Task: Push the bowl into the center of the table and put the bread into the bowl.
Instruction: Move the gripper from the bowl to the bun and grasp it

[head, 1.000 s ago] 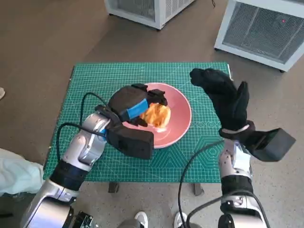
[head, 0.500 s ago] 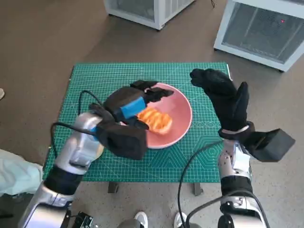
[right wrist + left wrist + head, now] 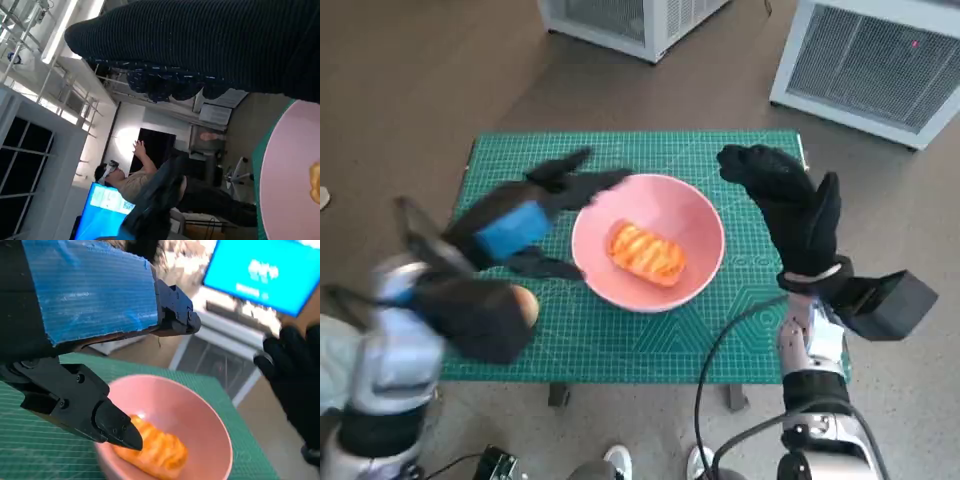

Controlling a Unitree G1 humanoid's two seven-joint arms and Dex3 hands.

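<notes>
Bread [image 3: 645, 254] lies in pink bowl [image 3: 695, 215]; left hand [image 3: 515, 225] fingers spread, empty; right hand [image 3: 790, 205] raised, open, empty.

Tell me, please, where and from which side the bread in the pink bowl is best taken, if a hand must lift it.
Probably from straight above, pinching the bread across its narrower width at the middle. It lies flat and long in the bottom of the pink bowl, whose raised wall blocks a sideways approach.
</notes>
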